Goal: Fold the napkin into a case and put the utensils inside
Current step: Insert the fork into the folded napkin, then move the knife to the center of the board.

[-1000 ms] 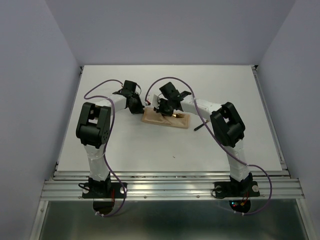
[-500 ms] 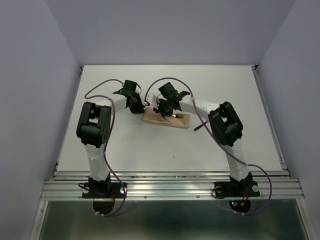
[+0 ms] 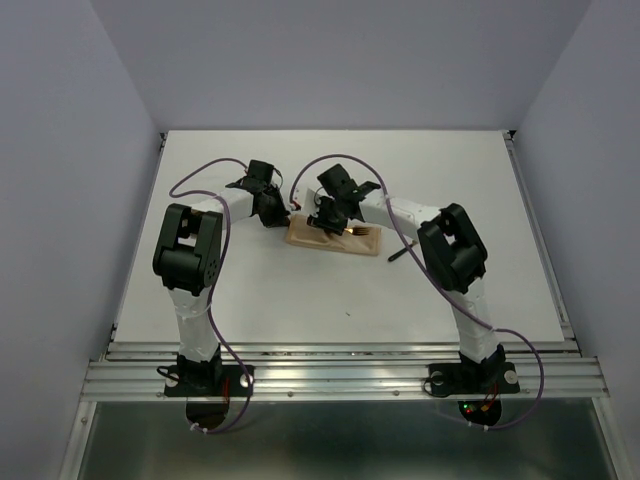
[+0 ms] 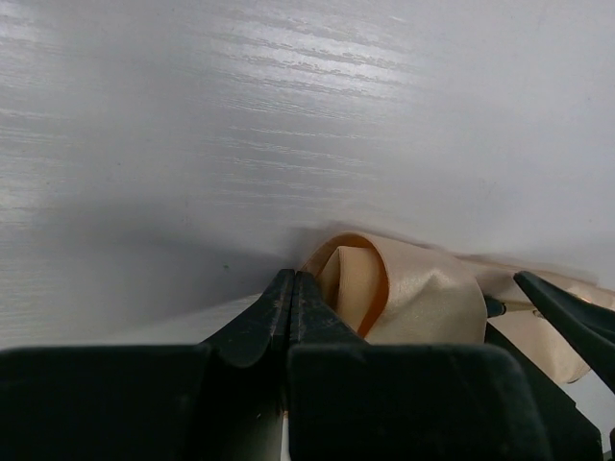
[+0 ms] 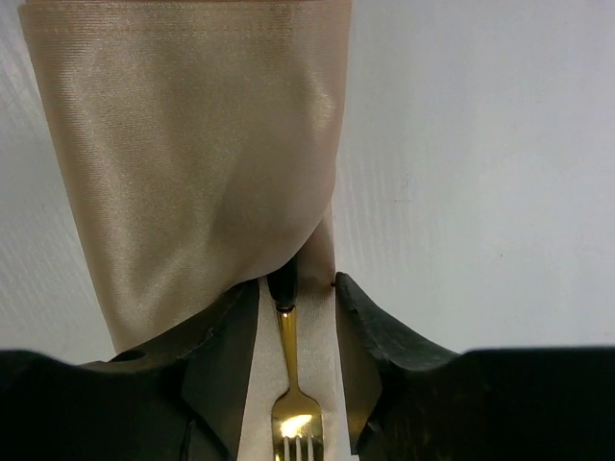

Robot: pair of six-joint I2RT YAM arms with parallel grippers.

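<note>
A white table [image 3: 200, 290] stands between pale lavender walls [image 3: 330, 60], and the peach case [image 3: 362, 245] lies at its middle. The left gripper [image 4: 293, 279] is clenched, pinching the case's curled left end. The right gripper [image 5: 293, 293] stands parted astride the fork [image 5: 288, 423], whose dark handle slips inside the case.

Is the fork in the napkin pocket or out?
Partly in. On the fork, the dark handle goes under the folded napkin; the gold head sticks out inside the open right gripper.

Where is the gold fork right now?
In the right wrist view, the fork lies on the napkin between the right gripper's open fingers, its dark handle tucked under the folded flap.
</note>
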